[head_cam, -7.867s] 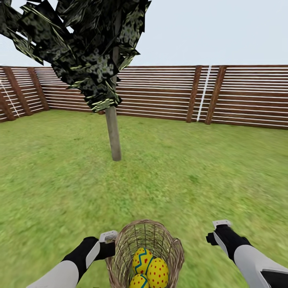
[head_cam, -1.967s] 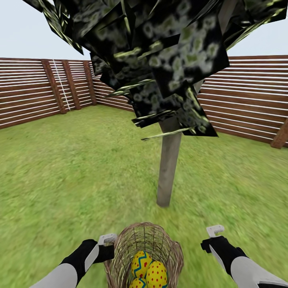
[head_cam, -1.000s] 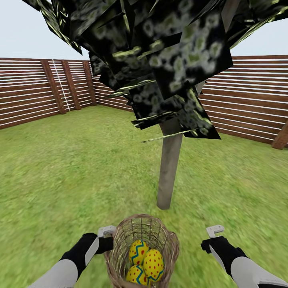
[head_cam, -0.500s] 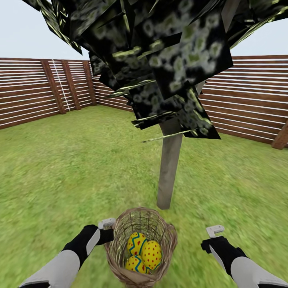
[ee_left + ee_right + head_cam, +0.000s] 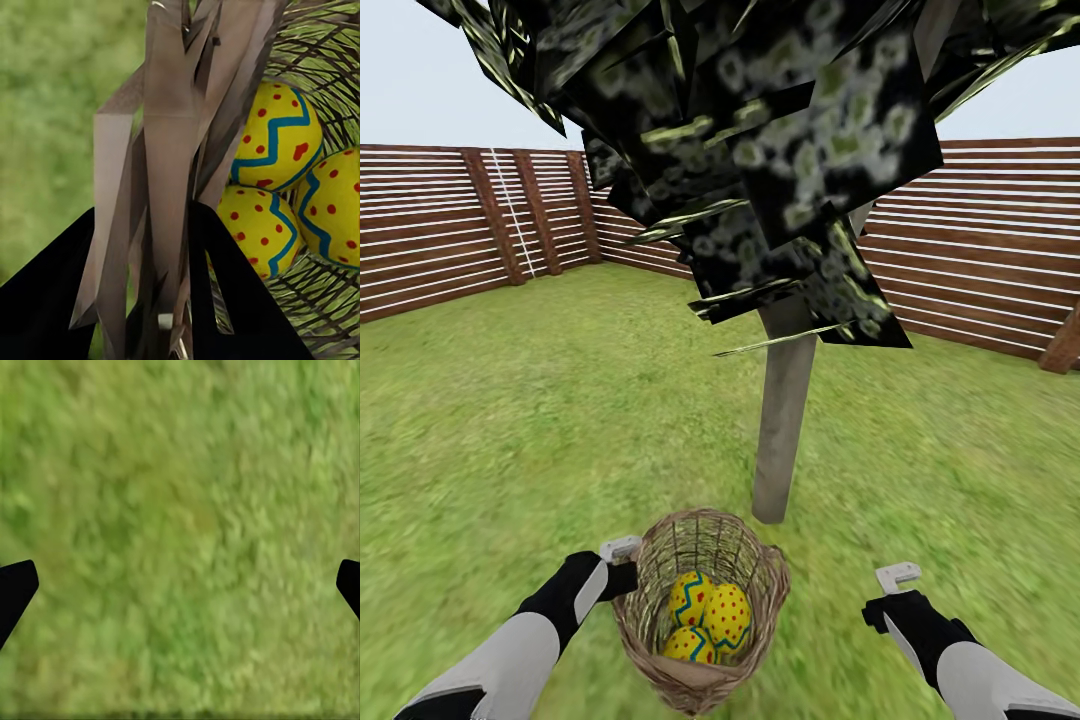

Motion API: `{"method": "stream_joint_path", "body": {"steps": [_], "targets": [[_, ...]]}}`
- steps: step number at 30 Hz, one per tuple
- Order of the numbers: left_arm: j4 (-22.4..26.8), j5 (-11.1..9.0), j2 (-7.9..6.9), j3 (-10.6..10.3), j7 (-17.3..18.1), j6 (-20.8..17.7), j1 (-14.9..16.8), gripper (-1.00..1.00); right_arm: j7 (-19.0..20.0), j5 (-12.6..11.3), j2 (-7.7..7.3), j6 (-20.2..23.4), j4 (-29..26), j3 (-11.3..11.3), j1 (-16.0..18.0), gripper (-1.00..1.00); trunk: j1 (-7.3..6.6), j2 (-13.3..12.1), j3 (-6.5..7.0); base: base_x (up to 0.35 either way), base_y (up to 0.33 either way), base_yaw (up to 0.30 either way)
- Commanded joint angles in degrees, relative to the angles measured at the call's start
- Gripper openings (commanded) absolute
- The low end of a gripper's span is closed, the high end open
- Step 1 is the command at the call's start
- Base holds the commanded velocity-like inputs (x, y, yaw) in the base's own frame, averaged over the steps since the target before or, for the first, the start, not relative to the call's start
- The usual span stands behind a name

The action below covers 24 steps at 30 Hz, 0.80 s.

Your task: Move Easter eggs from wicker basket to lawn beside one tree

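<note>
A: Scanning from the left, what comes first?

B: The slatted wooden fence (image 5: 450, 240) along the lawn (image 5: 540, 420), then the left gripper (image 5: 622, 552) low in the head view. In its wrist view the two black fingers (image 5: 232, 300) clamp the rim of the wicker basket (image 5: 700, 600), with woven strips pinched between them.

A: And the eggs?

B: All three Easter eggs (image 5: 705, 620) lie together inside the basket, touching one another: yellow with red dots and a blue zigzag band. The left wrist view shows them (image 5: 281, 139) over the rim.

A: Where is the basket?

B: Just in front of the tree (image 5: 785, 420), near the foot of its grey-brown trunk but apart from it, tilted a little. The dark foliage hangs above.

A: Further right?

B: The right gripper (image 5: 895, 578) is over bare grass (image 5: 180, 532), well apart from the basket. Its jaws stand wide, the black fingertips (image 5: 15, 585) at opposite edges of its wrist view, holding nothing.

A: Any writing or brand marks?

B: None that can be read
</note>
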State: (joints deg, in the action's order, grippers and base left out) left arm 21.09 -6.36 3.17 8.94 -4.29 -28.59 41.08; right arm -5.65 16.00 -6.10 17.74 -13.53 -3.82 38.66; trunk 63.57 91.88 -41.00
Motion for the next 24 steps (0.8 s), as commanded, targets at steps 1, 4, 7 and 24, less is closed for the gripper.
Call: {"method": "stream_joint_path", "body": {"steps": [1, 4, 7, 24], "targets": [[0.23, -2.43, 0.08, 0.64, -0.28, -0.10, 0.05, -1.00, 0.05, 0.52, 0.03, 0.28, -0.10, -0.40, 0.01, 1.00, 0.00, 0.03, -0.04, 0.000, 0.000, 0.000], [0.10, -2.43, 0.00, 1.89, -0.28, 0.01, 0.05, -1.00, 0.07, 0.52, 0.03, 0.21, -0.10, -0.40, 0.01, 1.00, 0.00, 0.03, -0.04, 0.000, 0.000, 0.000], [0.03, -2.43, -0.05, 3.49, -0.28, 0.03, 0.05, -1.00, 0.05, 0.60, 0.03, -2.65, 0.03, -0.40, 0.01, 1.00, 0.00, 0.03, -0.04, 0.000, 0.000, 0.000], [0.28, -2.42, -0.09, 3.63, 0.43, 0.11, 0.05, -1.00, 0.02, 0.52, 0.00, -2.97, 0.61, -0.40, 0.01, 1.00, 0.65, 1.23, -0.58, 0.000, 0.000, 0.000]]}}
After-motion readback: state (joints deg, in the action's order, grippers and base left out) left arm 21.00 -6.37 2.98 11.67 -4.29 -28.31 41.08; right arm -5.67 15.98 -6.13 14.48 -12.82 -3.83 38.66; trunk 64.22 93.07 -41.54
